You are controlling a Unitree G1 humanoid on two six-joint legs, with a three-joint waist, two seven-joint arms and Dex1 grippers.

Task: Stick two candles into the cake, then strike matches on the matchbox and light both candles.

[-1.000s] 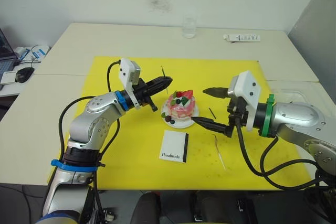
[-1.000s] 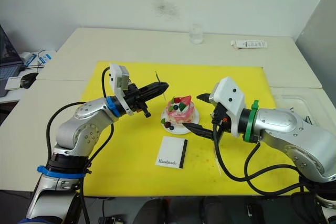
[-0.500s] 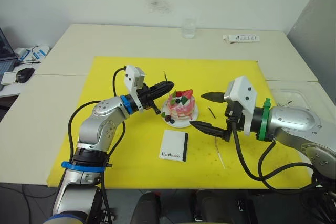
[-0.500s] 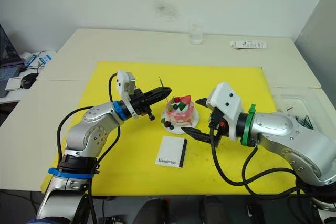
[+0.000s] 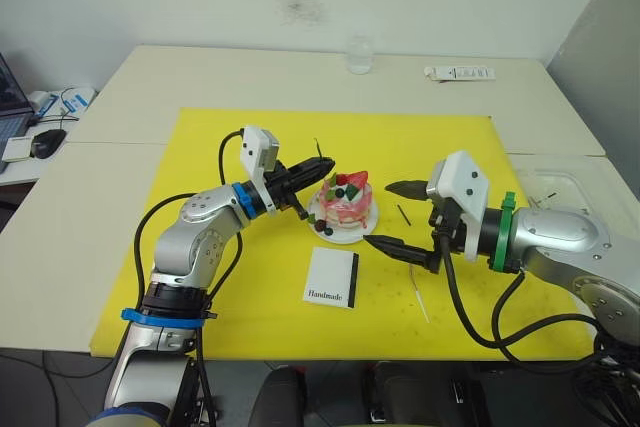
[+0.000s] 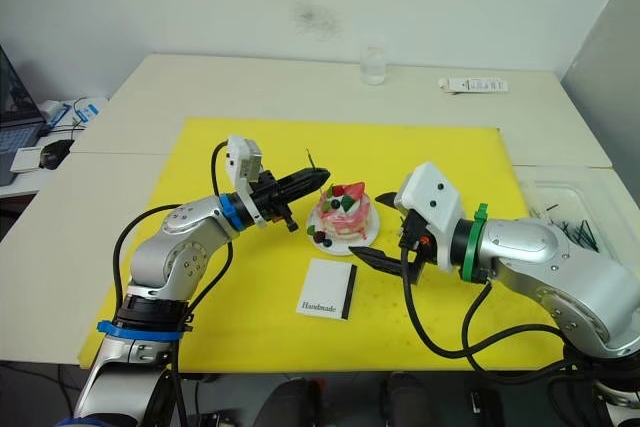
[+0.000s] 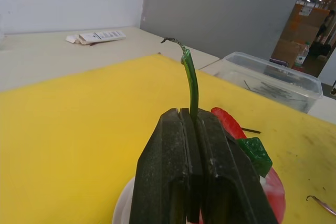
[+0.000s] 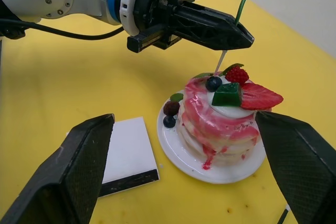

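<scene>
The pink-and-white cake (image 5: 346, 199) stands on its small white plate (image 5: 345, 237) in the middle of the yellow mat (image 5: 200, 147). My left gripper (image 5: 325, 165) is shut on a thin candle (image 7: 190, 77). The candle stands upright over the cake's left top edge, its pale lower tip just above the berries (image 8: 213, 83). Right of the cake my right gripper (image 5: 376, 212) is open and holds nothing. The white matchbox (image 5: 332, 278) lies in front of the cake. A second candle (image 5: 418, 290) and a short dark match (image 5: 403, 215) lie on the mat under the right arm.
A glass (image 5: 360, 53) and a white tube (image 5: 460, 73) sit at the table's far side. A clear plastic container (image 5: 570, 192) with thin sticks stands off the mat on the right. A mouse (image 5: 45, 140) and cables lie at far left.
My left gripper has lowered the candle slightly, still over the cake's left edge. My right gripper has shifted slightly left toward the plate, still open.
</scene>
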